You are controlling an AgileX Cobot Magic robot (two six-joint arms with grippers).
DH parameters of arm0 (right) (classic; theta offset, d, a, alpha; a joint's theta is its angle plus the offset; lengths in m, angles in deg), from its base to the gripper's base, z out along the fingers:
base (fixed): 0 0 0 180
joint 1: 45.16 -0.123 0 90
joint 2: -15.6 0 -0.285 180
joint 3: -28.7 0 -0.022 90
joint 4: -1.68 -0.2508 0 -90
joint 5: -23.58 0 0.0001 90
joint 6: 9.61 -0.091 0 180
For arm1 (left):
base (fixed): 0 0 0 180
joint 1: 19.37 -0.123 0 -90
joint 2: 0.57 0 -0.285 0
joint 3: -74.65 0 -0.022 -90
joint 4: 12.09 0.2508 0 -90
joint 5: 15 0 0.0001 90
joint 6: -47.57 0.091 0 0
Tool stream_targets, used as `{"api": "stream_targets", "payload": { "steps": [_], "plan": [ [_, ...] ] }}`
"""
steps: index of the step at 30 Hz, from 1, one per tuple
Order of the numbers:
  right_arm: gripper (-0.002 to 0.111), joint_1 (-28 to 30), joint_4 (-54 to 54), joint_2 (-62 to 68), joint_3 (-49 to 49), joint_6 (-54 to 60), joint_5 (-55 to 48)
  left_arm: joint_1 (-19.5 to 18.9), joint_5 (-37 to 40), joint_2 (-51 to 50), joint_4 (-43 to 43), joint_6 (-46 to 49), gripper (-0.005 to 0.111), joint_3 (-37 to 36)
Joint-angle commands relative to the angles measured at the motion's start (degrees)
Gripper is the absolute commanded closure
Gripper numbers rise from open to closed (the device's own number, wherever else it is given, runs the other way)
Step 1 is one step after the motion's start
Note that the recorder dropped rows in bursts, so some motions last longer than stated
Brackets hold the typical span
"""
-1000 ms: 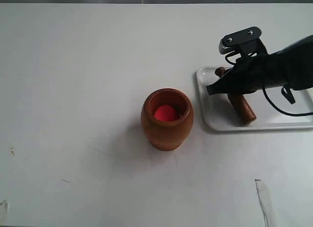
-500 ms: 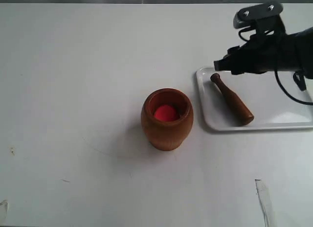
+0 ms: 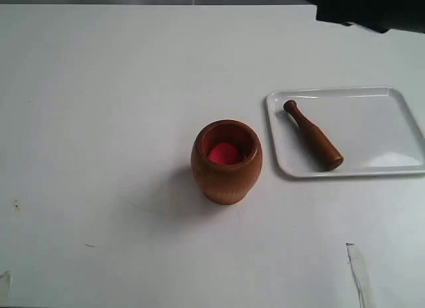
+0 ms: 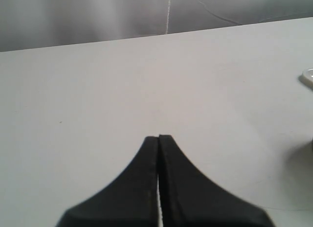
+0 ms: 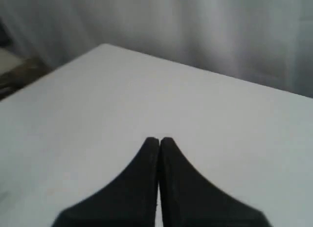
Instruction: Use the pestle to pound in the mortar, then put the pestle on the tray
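The pestle (image 3: 313,135) lies flat and diagonal in the tray (image 3: 388,119), at the end nearest the mortar (image 3: 226,163), which stands upright just beside the tray. Judged rigid, light, smooth and prone to rolling; grip across the shaft near its middle. Right gripper (image 5: 159,139) and left gripper (image 4: 159,137): jaws pressed together, empty, both clear of the tray.

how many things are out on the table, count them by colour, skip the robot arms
brown wood: 2 (mortar, pestle)
white: 1 (tray)
red: 1 (thing in the mortar)
total: 4
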Motion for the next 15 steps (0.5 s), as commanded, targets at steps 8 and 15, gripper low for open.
{"api": "stream_targets", "payload": {
  "steps": [8,15],
  "plan": [
    [0.108,0.39,51.37,-9.83,-3.49,-40.48,9.57,0.44,-0.17,0.07,-0.42,-0.47,0.107,-0.03],
    [0.108,0.39,51.37,-36.91,-19.73,-24.38,26.08,0.44,-0.17,0.07,-0.42,-0.47,0.107,-0.03]
  ]
}}
